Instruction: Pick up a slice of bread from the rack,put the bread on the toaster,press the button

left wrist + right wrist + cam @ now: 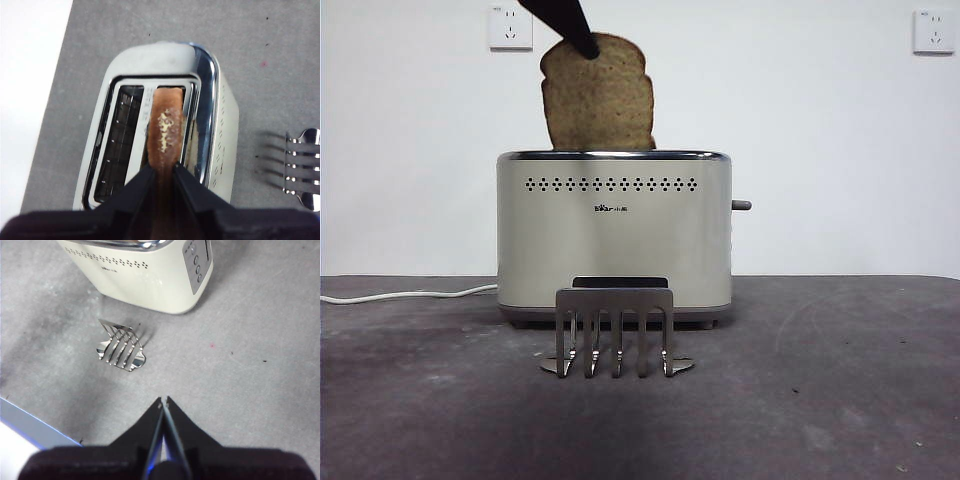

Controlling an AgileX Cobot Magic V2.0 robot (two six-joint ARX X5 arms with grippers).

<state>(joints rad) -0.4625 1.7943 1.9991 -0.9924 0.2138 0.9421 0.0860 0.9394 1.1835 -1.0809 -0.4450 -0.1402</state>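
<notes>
The slice of bread (597, 98) stands upright with its lower part inside a slot of the cream toaster (614, 235). My left gripper (586, 45) is shut on the slice's top crust, coming in from above. In the left wrist view the gripper (163, 172) pinches the brown crust (165, 131), which sits in the slot nearer the vent holes of the toaster (224, 132). The rack (615, 330) stands empty in front of the toaster. The dark lever button (741, 205) sticks out of the toaster's right side. My right gripper (163, 402) is shut and empty, above the table away from the rack (121, 346).
A white cord (405, 295) runs left from the toaster along the table. Two white wall sockets (510, 27) are on the back wall. The toaster's other slot (120, 137) is empty. A control panel (196, 257) shows on the toaster's end in the right wrist view.
</notes>
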